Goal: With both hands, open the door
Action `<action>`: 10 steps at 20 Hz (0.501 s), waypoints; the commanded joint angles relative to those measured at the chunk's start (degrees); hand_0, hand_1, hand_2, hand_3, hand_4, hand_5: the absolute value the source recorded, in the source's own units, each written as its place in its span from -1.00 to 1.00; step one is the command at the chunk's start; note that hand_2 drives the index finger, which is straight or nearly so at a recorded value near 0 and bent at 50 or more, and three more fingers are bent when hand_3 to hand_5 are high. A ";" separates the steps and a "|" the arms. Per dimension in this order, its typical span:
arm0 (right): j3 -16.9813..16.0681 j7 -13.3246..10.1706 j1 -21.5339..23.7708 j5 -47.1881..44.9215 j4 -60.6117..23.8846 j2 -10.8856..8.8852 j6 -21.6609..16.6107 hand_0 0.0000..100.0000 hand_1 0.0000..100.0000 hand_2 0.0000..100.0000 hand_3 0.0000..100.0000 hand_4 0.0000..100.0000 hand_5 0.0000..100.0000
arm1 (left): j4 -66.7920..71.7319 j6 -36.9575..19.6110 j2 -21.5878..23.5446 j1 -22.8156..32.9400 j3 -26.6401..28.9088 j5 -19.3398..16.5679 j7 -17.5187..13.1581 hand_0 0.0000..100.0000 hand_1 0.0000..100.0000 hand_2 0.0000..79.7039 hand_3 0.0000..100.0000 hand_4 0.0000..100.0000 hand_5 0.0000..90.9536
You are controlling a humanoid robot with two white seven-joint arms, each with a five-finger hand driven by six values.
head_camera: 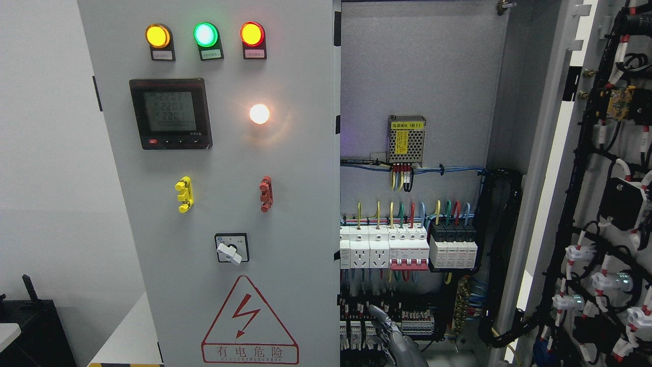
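This is an electrical or industrial control room, shown by a tall grey switchgear cabinet [214,204] against a plain white wall [46,178]. Its closed panel carries lit indicator lamps [205,34], a digital power meter [170,113], a rotary selector switch [232,248] and a red high-voltage warning triangle [249,321]. The open compartment beside it holds rows of circuit breakers [407,247], a power supply [406,140] and bundled wiring [501,255].
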 commanded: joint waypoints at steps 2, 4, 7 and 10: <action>0.85 0.06 -2.42 -2.19 1.87 0.42 1.20 -1.00 -1.00 -1.00 -1.00 -1.00 -1.00 | -1.58 0.00 0.00 0.00 0.00 0.00 0.00 -1.00 -1.00 -1.00 -1.00 -0.92 -1.00; 0.93 0.06 -3.13 -2.19 2.14 0.42 1.38 -1.00 -1.00 -1.00 -1.00 -1.00 -1.00 | -1.58 0.00 0.00 0.00 0.00 0.00 0.00 -1.00 -1.00 -1.00 -1.00 -0.92 -1.00; 1.20 0.15 -3.39 -2.11 2.23 0.42 1.47 -1.00 -1.00 -1.00 -1.00 -1.00 -1.00 | -1.58 0.00 0.00 0.00 0.00 0.00 0.00 -1.00 -1.00 -1.00 -1.00 -0.92 -1.00; 1.90 0.15 -4.53 -2.11 3.19 0.42 1.47 -1.00 -1.00 -1.00 -1.00 -1.00 -1.00 | -1.58 0.00 0.00 0.00 0.00 0.00 -0.01 -1.00 -1.00 -1.00 -1.00 -0.92 -1.00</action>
